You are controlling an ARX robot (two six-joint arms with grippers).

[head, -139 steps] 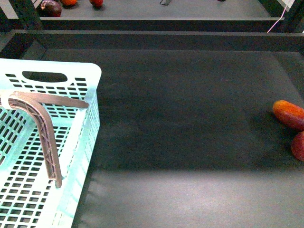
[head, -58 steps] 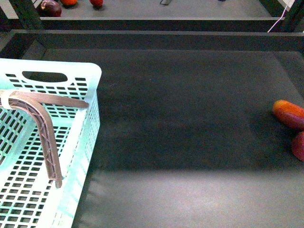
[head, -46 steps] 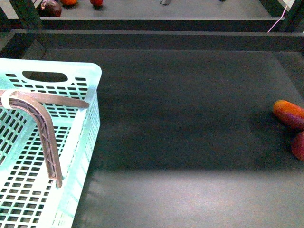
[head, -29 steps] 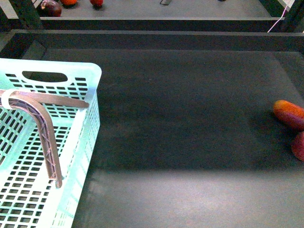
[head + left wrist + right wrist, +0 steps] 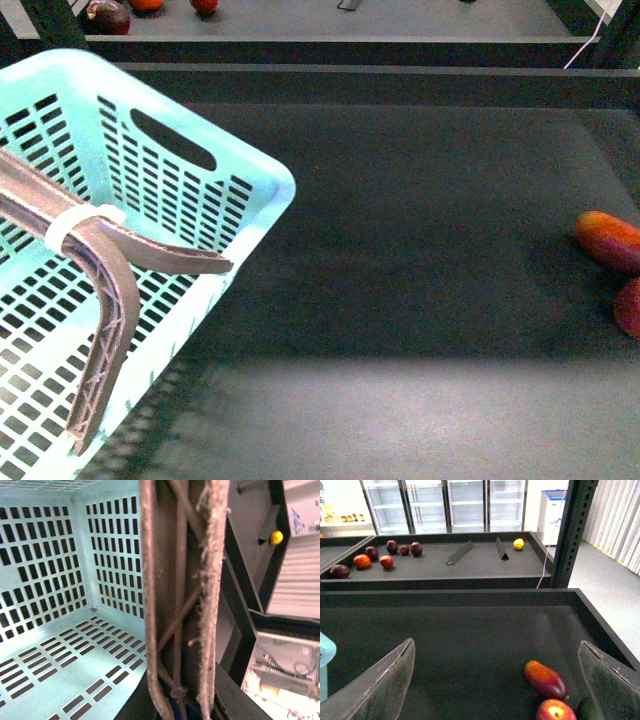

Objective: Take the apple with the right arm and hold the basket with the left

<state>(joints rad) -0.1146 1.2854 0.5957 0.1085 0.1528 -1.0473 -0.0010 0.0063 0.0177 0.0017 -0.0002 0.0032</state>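
The pale mint basket (image 5: 90,110) fills the left of the front view, lifted and tilted, its grey-brown handles (image 5: 110,290) crossing over it. My left gripper (image 5: 182,700) is shut on a ribbed basket handle (image 5: 180,580); the slotted basket inside (image 5: 60,580) shows beyond it. The red-yellow apple (image 5: 555,711) lies on the dark mat, cut off at the right edge in the front view (image 5: 630,308). My right gripper (image 5: 495,685) is open and empty above the mat, the apple ahead near one finger (image 5: 610,680). Neither gripper shows in the front view.
An elongated orange-red fruit (image 5: 546,680) touches the apple and also shows in the front view (image 5: 608,240). A dark green thing (image 5: 587,710) lies beside them. A raised wall (image 5: 470,597) bounds the mat; the shelf behind holds several dark red fruits (image 5: 385,555) and a lemon (image 5: 518,544).
The basket has risen and tilted, and its far corner has swung right toward the middle of the mat. The fruits at the right have not moved.
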